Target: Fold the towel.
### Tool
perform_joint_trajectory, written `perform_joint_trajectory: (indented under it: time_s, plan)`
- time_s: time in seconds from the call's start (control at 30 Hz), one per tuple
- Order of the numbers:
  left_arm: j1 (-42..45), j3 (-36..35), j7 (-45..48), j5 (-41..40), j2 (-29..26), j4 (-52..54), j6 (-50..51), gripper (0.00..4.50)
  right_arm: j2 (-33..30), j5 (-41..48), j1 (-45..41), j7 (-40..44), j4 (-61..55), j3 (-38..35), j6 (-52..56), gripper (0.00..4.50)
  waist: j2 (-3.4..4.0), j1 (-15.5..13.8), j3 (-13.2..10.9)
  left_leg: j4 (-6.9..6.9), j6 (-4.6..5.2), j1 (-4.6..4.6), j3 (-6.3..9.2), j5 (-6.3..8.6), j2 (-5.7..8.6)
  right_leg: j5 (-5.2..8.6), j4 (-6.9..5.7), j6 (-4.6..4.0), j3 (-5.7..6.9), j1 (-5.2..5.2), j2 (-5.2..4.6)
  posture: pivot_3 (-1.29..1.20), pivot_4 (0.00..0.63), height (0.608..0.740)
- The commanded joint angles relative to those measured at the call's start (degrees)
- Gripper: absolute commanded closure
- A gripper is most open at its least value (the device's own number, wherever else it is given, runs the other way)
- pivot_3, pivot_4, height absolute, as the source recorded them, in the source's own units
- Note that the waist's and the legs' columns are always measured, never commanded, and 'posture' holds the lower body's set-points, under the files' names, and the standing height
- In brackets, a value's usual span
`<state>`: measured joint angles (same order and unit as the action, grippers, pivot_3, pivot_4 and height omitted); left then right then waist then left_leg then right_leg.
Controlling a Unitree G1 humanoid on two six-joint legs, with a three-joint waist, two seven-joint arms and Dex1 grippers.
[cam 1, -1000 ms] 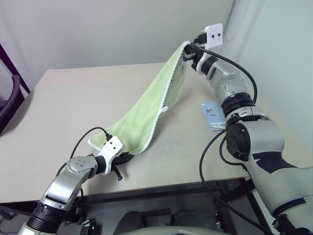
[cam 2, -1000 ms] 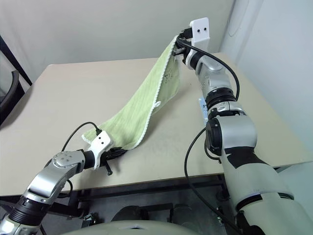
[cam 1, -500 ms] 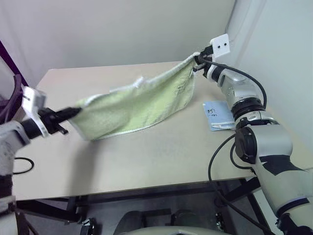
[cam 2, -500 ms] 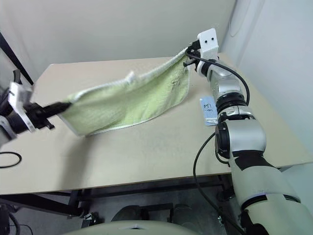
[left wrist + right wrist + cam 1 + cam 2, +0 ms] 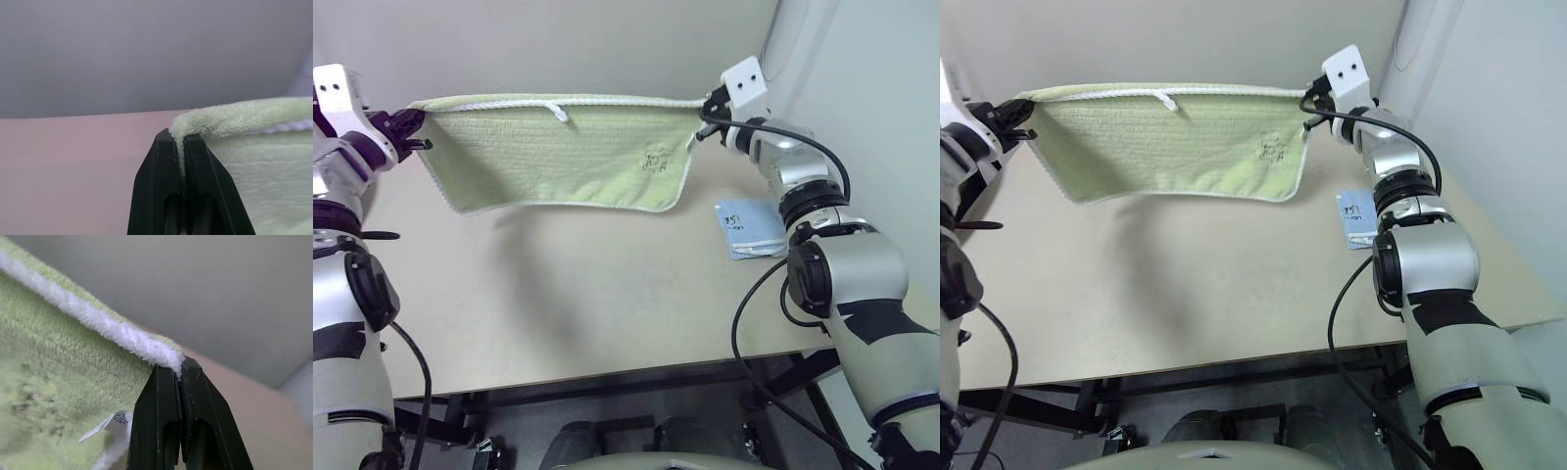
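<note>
The towel [image 5: 563, 157] hangs stretched wide in the air above the counter [image 5: 607, 294], its top edge taut between both arms. The left gripper [image 5: 414, 123] pinches one upper corner, fingers pressed tight on the cloth; the right gripper [image 5: 707, 110] clamps the other. A small white loop [image 5: 558, 111] dangles from the top hem. A light blue cloth [image 5: 749, 230] lies on the counter beside the right arm.

Our arms: silver-grey shells, black joints, looping black cables; white camera blocks above black two-fingered grippers [image 5: 713, 106].
</note>
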<state>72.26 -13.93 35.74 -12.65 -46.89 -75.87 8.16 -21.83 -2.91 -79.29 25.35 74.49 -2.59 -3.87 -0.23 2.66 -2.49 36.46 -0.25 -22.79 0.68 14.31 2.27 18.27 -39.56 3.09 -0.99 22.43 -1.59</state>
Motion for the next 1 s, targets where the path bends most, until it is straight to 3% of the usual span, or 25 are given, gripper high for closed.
perform_joint_trajectory:
  time_s: [0.03,0.17,0.27,0.5,0.63,0.83,1.0]
  plan:
    - [2.7,-1.1,-5.0,2.8,-2.3,-0.7,-4.5,4.48,-2.1,0.3,-2.1,-2.2,0.7,-1.9,-0.8,4.50,-0.09,0.1,0.0,0.02,0.00,-0.12,-0.01,0.00,-0.01,0.00,-0.03,0.00,0.00,0.11,0.00,0.00,0.000,0.740]
    - [1.5,-0.2,0.9,4.6,-2.3,-0.7,-4.4,4.48,-3.8,0.9,-0.4,3.5,-0.1,-2.2,-1.0,4.50,-0.10,0.0,0.0,0.53,0.00,-0.83,-0.05,0.00,0.00,-0.01,-0.47,0.02,-0.01,0.81,-0.02,0.00,0.000,0.740]
    - [-1.6,0.3,8.9,5.1,-2.6,-0.1,-2.9,4.48,-5.4,1.4,2.3,7.8,-1.0,-2.2,-1.0,4.50,-0.11,-0.1,0.0,0.64,0.03,-0.86,-0.08,0.02,0.00,-0.01,-0.46,0.02,-0.01,0.77,-0.02,0.00,0.000,0.740]
    - [-16.3,1.9,32.9,2.7,-3.5,9.3,3.4,4.48,-9.4,4.3,11.9,17.3,-7.4,-3.4,-0.4,4.50,-0.12,0.3,0.0,0.75,0.07,-0.68,-0.08,0.01,-0.02,-0.01,-0.60,0.02,-0.04,0.60,0.00,0.00,0.000,0.740]
    - [-32.2,-1.3,37.3,-2.6,-4.5,26.7,12.0,4.48,-12.2,8.7,21.0,25.9,-17.7,-5.0,4.6,4.50,-0.12,1.2,0.0,0.72,0.08,-0.69,-0.07,0.01,-0.06,-0.01,-0.60,0.01,-0.06,0.62,-0.01,0.00,0.000,0.740]
    - [-61.6,-10.2,35.2,-14.8,-4.0,64.0,30.6,4.48,-17.3,12.7,35.9,32.7,-36.1,-5.4,13.5,4.50,-0.09,1.3,0.0,0.68,0.14,-0.67,-0.08,0.05,-0.10,0.00,-0.57,0.00,-0.11,0.61,-0.05,0.00,0.000,0.740]
    - [-79.2,-17.2,32.1,-21.4,-2.0,81.5,37.7,4.48,-22.6,17.6,49.9,38.7,-52.2,-6.1,21.3,4.50,-0.02,0.1,0.0,0.69,0.13,-0.15,-0.08,0.07,-0.12,0.02,-0.44,-0.04,-0.09,0.00,-0.09,0.00,0.000,0.740]
